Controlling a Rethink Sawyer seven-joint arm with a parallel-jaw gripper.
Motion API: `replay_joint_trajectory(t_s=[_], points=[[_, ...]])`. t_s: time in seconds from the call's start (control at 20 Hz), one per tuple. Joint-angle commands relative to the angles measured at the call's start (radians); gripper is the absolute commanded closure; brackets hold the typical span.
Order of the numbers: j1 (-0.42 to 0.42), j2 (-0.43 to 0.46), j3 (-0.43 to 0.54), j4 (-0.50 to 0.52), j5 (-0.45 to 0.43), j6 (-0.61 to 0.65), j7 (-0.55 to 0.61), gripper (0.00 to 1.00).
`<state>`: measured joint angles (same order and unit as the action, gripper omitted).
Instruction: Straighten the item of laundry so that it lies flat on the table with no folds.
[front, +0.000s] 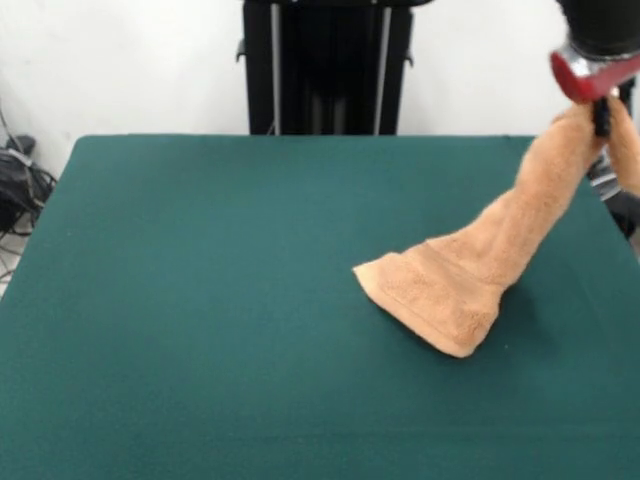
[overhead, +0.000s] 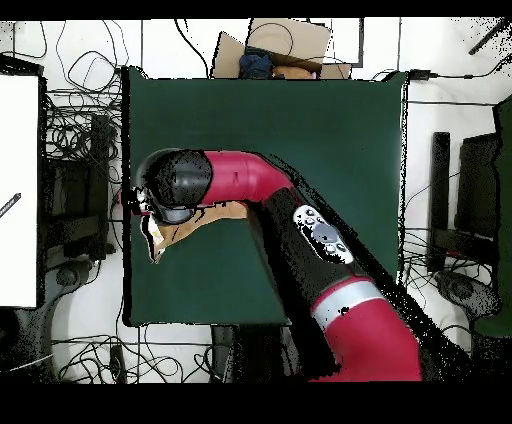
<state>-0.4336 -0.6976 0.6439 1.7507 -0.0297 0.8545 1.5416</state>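
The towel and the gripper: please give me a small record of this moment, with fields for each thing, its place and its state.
towel: orange-tan, gripped at one end and lifted; lower end lies on the table, woven band visible near that edge
towel shape: bunched into a slanted rope from the gripper down to the table, not flat
gripper: raised at the table's right edge in the front view, shut on the towel
table: dark green cloth cover
arm: red and black, stretched across the table in the overhead view, hiding most of the towel
task state: not yet done

Robotics lab, green felt table (front: 200, 300), tangled cables (overhead: 75, 130) on floor, cardboard box (overhead: 285, 40)
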Motion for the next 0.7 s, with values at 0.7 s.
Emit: replay_joint_trajectory(t_s=[0.7], points=[[-0.106,-0.05,0.192,0.122,0.049,0.175,-0.066,1.0]])
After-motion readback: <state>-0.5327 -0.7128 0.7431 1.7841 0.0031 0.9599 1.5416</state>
